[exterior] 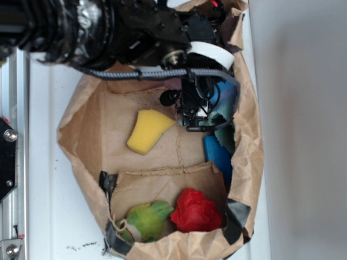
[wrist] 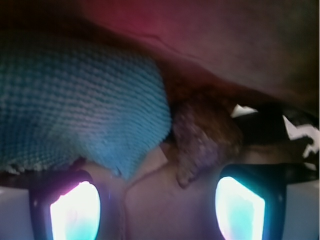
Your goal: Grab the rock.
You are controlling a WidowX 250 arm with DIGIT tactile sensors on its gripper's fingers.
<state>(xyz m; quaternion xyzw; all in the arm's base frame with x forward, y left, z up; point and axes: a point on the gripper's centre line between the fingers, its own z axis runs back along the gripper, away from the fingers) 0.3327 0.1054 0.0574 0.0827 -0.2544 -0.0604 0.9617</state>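
Brown paper bag [exterior: 81,124], crinkled and tan all round. Yellow sponge [exterior: 149,130], bright as butter. Red wrinkly ball [exterior: 196,211], green plush toy [exterior: 147,221] beside it. Light blue-green cloth [wrist: 75,100], knit-textured weave. Rock [wrist: 200,137], mottled dark brown. Fingers [wrist: 75,212] glowing pink-cyan. Black arm [exterior: 108,30].

My exterior feed is bright and evenly lit, with the white table [exterior: 303,108] nearly washed out. My wrist feed is dim, soft and red-tinted at the top; the fingertips [wrist: 75,210] glow overexposed, and the blue-green cloth [wrist: 75,100] looks slightly blurred.
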